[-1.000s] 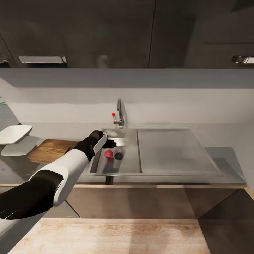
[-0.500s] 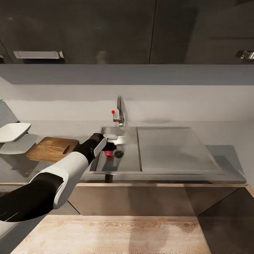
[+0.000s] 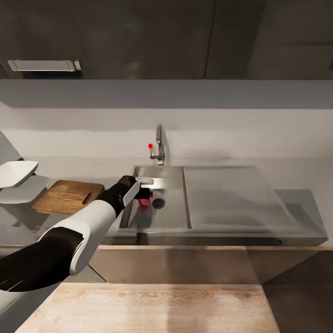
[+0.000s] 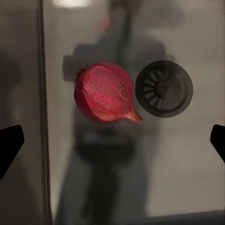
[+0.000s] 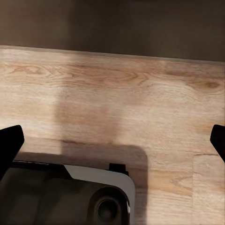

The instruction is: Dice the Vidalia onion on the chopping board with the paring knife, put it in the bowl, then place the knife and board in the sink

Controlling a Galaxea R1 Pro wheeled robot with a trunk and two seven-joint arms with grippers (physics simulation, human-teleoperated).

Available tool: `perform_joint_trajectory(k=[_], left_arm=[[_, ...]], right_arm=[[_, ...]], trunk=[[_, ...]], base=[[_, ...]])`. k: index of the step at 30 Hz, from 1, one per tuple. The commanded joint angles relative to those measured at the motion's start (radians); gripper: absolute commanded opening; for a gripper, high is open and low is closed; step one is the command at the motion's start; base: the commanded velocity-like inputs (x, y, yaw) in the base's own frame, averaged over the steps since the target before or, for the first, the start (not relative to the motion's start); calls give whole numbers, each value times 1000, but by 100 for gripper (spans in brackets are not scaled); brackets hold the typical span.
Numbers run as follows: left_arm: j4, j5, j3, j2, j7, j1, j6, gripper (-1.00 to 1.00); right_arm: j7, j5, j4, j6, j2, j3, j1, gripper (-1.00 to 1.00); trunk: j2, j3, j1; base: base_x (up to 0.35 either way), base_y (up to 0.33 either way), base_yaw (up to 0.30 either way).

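The pinkish-red Vidalia onion (image 4: 104,92) lies on the sink (image 3: 171,217) floor beside the round dark drain (image 4: 164,88). My left gripper (image 3: 144,191) hangs open just above the onion and partly hides it in the head view; its dark fingertips (image 4: 9,145) stand wide apart on either side, touching nothing. The chopping board (image 3: 64,196) rests on the countertop (image 3: 92,166) left of the sink, with a slim dark handle slot (image 3: 86,198) near its right end. Further left stands the white bowl (image 3: 16,172). My right gripper (image 5: 112,143) is open over the wooden floor, holding nothing.
The chrome tap (image 3: 160,143) with its red knob (image 3: 149,146) rises behind the basin. A steel draining surface (image 3: 231,194) lies to the right of the basin. Dark wall cabinets (image 3: 138,37) hang overhead. The robot's base (image 5: 93,197) lies below the right gripper.
The left gripper has come lower and closer over the onion, now covering part of it in the head view. The head camera has shifted a little; the onion has not moved.
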Motion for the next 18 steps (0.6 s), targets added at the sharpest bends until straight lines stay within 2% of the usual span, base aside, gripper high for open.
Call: perform_joint_trajectory(k=[1,8,18], left_arm=[[-1,10,-7,0,7,0,4,100],[-2,10,-8,0,6,4,4,100],[-1,10,-7,0,6,5,2,100]], right_arm=[[7,10,-2,-2,1,-8,0,100],[8,10,-2,-3,1,-7,0,100],[8,10,-2,-5,1,-7,0,100]], trunk=[[-2,-3,1],[-2,-11,1],[-2,-12,1]], base=[[75,16,0],[19,0,0],[93,-93,0]])
